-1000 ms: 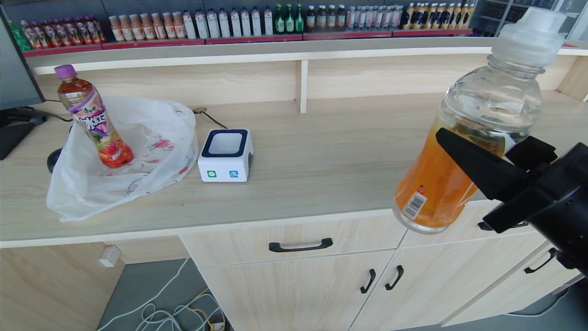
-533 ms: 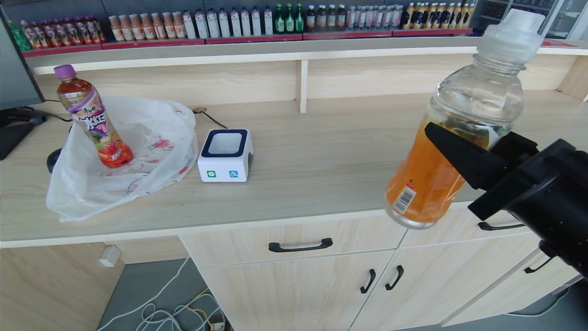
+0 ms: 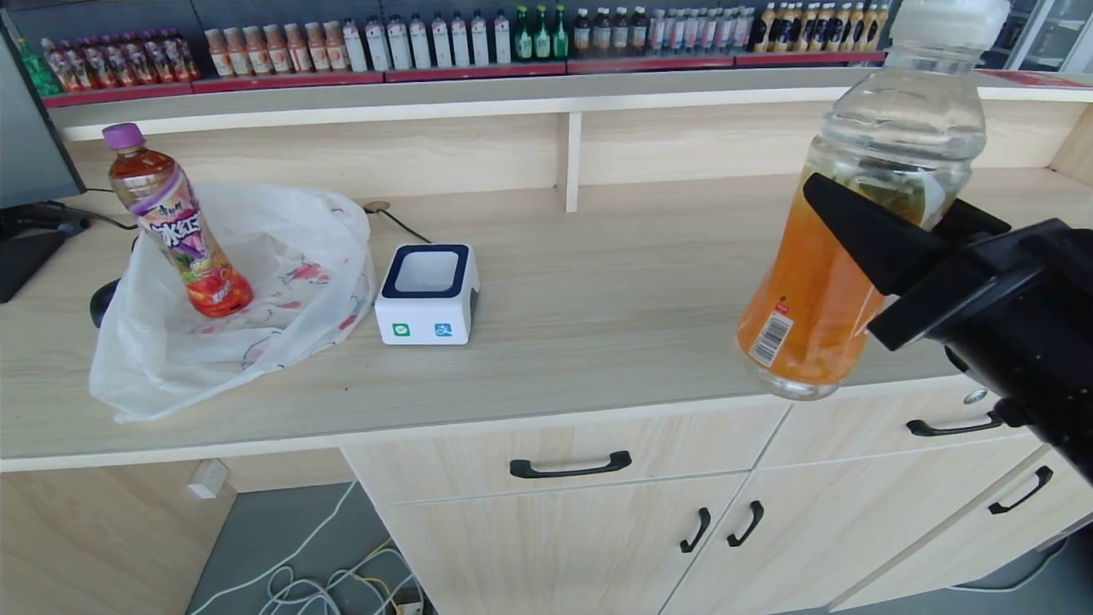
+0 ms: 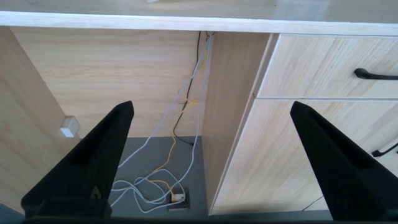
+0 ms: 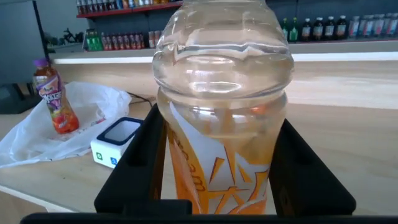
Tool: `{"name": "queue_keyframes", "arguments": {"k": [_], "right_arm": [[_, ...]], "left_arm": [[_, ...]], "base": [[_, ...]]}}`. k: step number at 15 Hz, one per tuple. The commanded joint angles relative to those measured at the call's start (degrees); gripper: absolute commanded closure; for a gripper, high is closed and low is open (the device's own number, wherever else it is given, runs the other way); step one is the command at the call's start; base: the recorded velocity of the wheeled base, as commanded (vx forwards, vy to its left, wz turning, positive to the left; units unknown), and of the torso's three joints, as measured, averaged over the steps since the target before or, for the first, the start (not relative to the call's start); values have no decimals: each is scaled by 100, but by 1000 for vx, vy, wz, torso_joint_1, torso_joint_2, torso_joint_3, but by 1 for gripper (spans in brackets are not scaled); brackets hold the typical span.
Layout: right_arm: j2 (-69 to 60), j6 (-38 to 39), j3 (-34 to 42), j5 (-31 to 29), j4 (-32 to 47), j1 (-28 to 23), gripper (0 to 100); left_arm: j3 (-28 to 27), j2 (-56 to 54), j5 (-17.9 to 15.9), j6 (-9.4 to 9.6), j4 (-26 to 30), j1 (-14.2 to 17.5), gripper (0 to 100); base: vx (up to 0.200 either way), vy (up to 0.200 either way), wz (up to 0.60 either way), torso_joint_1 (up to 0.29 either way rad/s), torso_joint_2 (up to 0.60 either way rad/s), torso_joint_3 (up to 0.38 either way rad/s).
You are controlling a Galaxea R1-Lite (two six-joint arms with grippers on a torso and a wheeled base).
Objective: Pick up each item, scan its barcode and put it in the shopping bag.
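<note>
The long pale wood-grain counter (image 3: 598,282) is stretching out ahead of and below the right gripper's (image 3: 892,209) jaws. Its matching cabinet front (image 4: 311,124) is standing beyond the left gripper's (image 4: 211,107) jaws. Those left jaws are gaping wide with nothing between their 2 black fingers. They are hanging higher than the counter top, out in front of its edge, with loose cables (image 4: 168,174) trailing on the floor past them.

The crumpled white plastic shopping bag with red print (image 3: 282,290) is lying open on the counter, far off to the left of the right jaws.

The right jaws are clamping the clear plastic bottle of orange drink (image 3: 820,282) around its middle, 1 finger on each side. The bottle is hanging in the air above the counter's front edge, leaning a little, with its pale cap up and its base low. Its orange-filled lower part is sticking out below the jaws, and its clear shoulder is rising above them.

The slim bottle of red-brown tea with a purple cap (image 3: 184,235) is standing tilted inside the bag, well apart from the right jaws.

The small white box scanner with a dark blue rim around its window (image 3: 427,295) is sitting on the counter, between the bag and the right jaws. It is just beside the bag.

The white barcode label (image 3: 771,339) is showing low on the held bottle, beneath the jaws.
</note>
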Motion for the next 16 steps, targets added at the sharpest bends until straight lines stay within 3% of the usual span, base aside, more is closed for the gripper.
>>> {"name": "queue_keyframes", "arguments": {"k": [1,14,16], "right_arm": [[-16,1,49,-186,-26,9,100],[-86,19,269,-256,-70,-44,100],[-68,10,277,-265,-70,-71,100]], "left_arm": [[0,-2,4,-2,-1,-1,0],[0,-2,4,-11,-1,-1,0],[0,-2,-5,7,-1,-1,0]], "base": [[0,200,0,12,12,-2],[0,200,0,2,2,1],[0,0,0,0,0,0]]}}
